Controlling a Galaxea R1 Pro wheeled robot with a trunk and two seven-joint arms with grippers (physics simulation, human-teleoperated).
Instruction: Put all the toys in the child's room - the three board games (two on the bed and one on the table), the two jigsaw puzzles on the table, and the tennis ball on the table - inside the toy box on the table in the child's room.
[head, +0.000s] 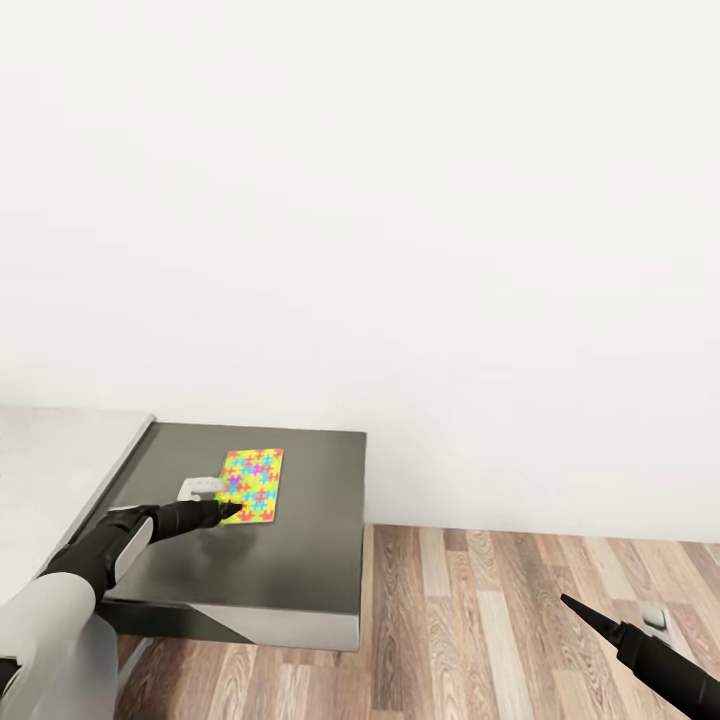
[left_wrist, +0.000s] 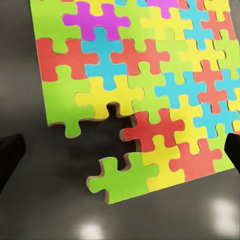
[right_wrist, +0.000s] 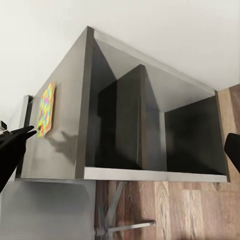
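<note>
A jigsaw puzzle (head: 253, 484), covered in bright interlocking pieces, lies flat on the dark-grey cabinet section (head: 260, 565) of the table. My left gripper (head: 232, 510) hovers at the puzzle's near edge. In the left wrist view that gripper (left_wrist: 120, 160) is open, its two black fingers far apart on either side of the jigsaw puzzle (left_wrist: 150, 90), touching nothing. My right gripper (head: 580, 608) hangs low over the floor at the right, away from the cabinet. The right wrist view shows it open and empty, and the jigsaw puzzle (right_wrist: 46, 110) shows there on the cabinet top. The toy box is out of view.
The table's pale top (head: 50, 470) adjoins the cabinet on the left. The small whitish thing (head: 200, 488) beside the puzzle is part of my left gripper. The cabinet (right_wrist: 130, 125) has open shelf compartments. A white wall stands behind it, and wood-plank floor (head: 480, 620) lies to the right.
</note>
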